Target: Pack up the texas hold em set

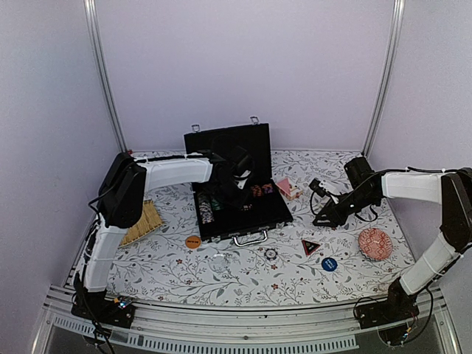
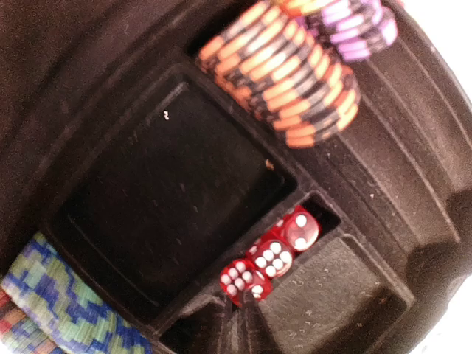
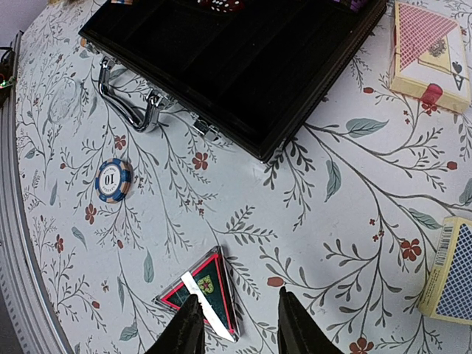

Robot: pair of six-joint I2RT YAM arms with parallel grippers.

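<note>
On the flowered counter (image 1: 243,284) in front of the arms lie a blue disc (image 1: 329,263), a triangular marker (image 1: 310,246), a lone chip (image 1: 271,254) and an orange disc (image 1: 193,241), all loose outside the case.

The right arm (image 1: 413,186) folds in from the right edge. The right hand (image 3: 240,332) hangs low over the counter, fingers spread and gripping nothing, one tip above the marker's corner. A blue deck (image 3: 450,273) and a red-backed deck (image 3: 431,51) lie beyond it.

Mid-counter, the black case (image 1: 258,215) stands open, handle (image 1: 249,238) toward the arms and lid (image 1: 221,144) upright.

The left arm (image 1: 177,172) reaches across from the left, wrist dipped into the case. The left hand (image 2: 243,321) has its fingertips pressed together, right beside three red dice (image 2: 269,258) in a narrow slot. Orange-and-black chips (image 2: 295,81), purple chips (image 2: 358,29) and blue-green chips (image 2: 59,310) fill the rows around it.
</note>
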